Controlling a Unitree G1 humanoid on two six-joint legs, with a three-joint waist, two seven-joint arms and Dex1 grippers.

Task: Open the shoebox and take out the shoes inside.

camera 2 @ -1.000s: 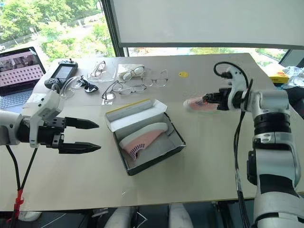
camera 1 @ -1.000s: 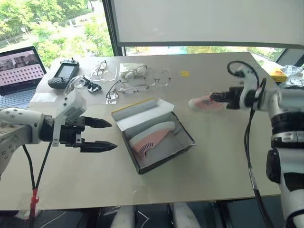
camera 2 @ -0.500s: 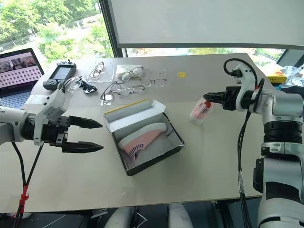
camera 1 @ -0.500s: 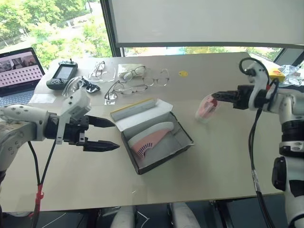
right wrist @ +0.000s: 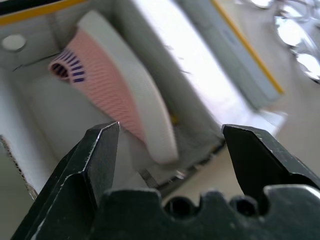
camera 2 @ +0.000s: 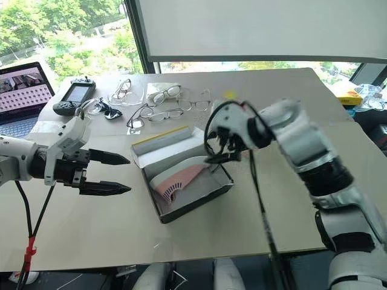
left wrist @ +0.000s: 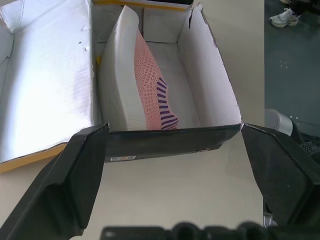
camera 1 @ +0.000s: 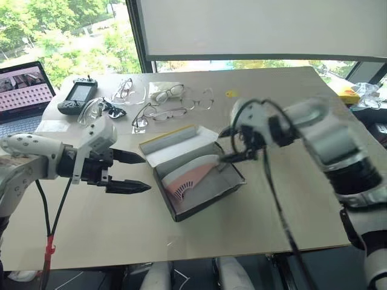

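table [camera 1: 272,205]: your shoebox [camera 1: 202,199] sits mid-table, lid flipped open | shoe [camera 1: 187,176]: one pink sneaker on its side inside the box | right gripper [right wrist: 167,135]: fingers spread, empty, right above that shoe | left gripper [camera 1: 134,172]: fingers wide apart, holding nothing, beside the box

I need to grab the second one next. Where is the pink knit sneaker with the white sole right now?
The pink knit sneaker lies on its side inside the open black-sided shoebox at the table's middle, between the left gripper and the right gripper.
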